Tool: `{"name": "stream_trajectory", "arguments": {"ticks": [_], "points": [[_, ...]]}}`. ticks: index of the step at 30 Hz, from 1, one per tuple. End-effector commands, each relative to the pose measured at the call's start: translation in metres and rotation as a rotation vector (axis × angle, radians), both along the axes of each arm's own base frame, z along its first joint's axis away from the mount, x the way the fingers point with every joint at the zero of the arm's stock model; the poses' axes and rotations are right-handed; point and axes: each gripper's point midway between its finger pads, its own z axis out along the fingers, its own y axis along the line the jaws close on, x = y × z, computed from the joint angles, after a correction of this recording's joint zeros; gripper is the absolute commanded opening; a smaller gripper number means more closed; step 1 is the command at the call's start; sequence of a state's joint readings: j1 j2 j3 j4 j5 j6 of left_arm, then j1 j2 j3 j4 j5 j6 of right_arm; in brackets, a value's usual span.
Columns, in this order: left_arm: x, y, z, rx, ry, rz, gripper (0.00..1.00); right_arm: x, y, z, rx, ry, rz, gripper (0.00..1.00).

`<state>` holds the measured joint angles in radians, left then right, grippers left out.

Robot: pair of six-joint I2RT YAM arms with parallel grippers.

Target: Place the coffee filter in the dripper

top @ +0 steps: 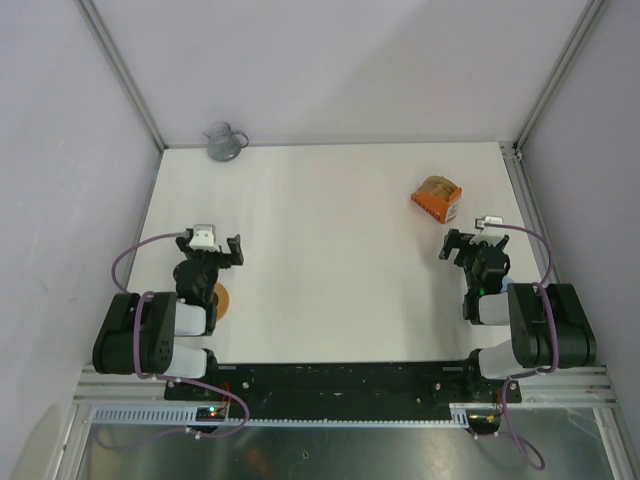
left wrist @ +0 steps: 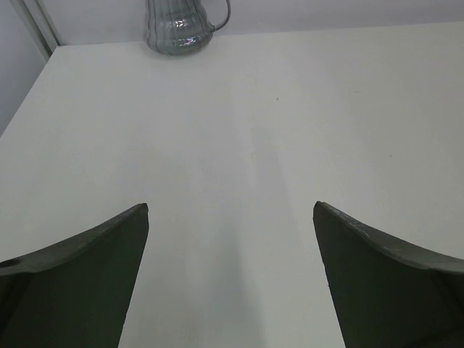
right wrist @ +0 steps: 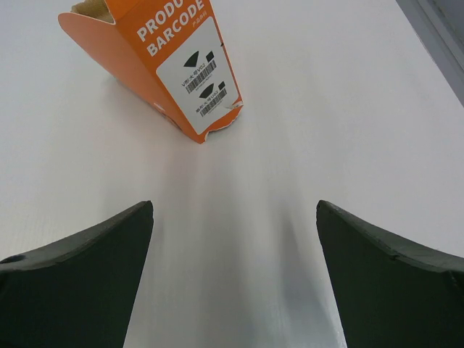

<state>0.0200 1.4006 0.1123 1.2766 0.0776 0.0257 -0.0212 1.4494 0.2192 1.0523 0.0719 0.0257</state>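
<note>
You have the left gripper (left wrist: 230, 209) and right gripper (right wrist: 234, 206) both spread wide and empty above the desk (top: 330, 260), the right one just short of the orange box (right wrist: 156, 65) holding the coffee filters (top: 436, 186).

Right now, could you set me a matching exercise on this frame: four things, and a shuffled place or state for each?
Things:
1. grey jug
2. orange box
3. left pincer
4. right pincer

Places or states:
A. open, orange box just ahead
B. far left corner of the table
C. right half of the table, barcode label showing
D. open, grey jug far ahead

Pairs: 1-B, 2-C, 3-D, 4-A
</note>
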Motion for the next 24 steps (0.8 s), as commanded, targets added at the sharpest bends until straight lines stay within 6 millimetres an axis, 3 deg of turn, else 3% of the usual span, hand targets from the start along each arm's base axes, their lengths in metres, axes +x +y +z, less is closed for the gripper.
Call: {"name": "stream_trajectory", "arguments": {"ticks": [1, 4, 8, 11, 13, 15, 17, 20, 21, 22, 23, 24], "points": [[0.007, 0.005, 0.017, 0.004, -0.058, 0.022, 1.00, 0.006, -0.003, 0.027, -0.005, -0.073, -0.016, 0.99], [0.007, 0.005, 0.017, 0.004, -0.058, 0.023, 1.00, 0.002, -0.008, 0.040, 0.002, -0.079, -0.048, 0.99], [0.008, 0.005, 0.017, 0.005, -0.055, 0.021, 1.00, -0.002, -0.010, 0.074, 0.049, -0.138, -0.063, 0.99], [0.010, -0.004, 0.024, 0.029, -0.060, -0.041, 1.00, -0.003, 0.001, 0.104, 0.098, -0.175, 0.003, 0.99], [0.019, -0.013, 0.028, 0.044, -0.017, -0.098, 1.00, -0.006, 0.012, 0.111, 0.114, -0.137, 0.057, 0.99], [0.033, -0.017, 0.024, 0.046, 0.084, -0.134, 1.00, -0.007, 0.017, 0.122, 0.122, -0.110, 0.079, 0.99], [0.050, -0.022, 0.036, 0.065, 0.121, -0.176, 0.99, -0.009, 0.019, 0.134, 0.127, -0.090, 0.085, 0.99], [0.076, -0.026, 0.074, 0.102, 0.088, -0.218, 0.99, -0.012, 0.028, 0.153, 0.135, -0.078, 0.127, 0.99], [0.084, -0.029, 0.076, 0.117, 0.115, -0.246, 0.99, -0.013, 0.033, 0.157, 0.136, -0.074, 0.147, 0.99], [0.098, -0.033, 0.094, 0.131, 0.108, -0.277, 1.00, -0.015, 0.038, 0.161, 0.137, -0.071, 0.172, 0.99], [0.108, -0.036, 0.089, 0.137, 0.175, -0.309, 1.00, -0.017, 0.044, 0.164, 0.137, -0.066, 0.195, 0.99], [0.125, -0.039, 0.109, 0.151, 0.177, -0.336, 1.00, -0.018, 0.047, 0.166, 0.135, -0.063, 0.214, 0.99]]}}
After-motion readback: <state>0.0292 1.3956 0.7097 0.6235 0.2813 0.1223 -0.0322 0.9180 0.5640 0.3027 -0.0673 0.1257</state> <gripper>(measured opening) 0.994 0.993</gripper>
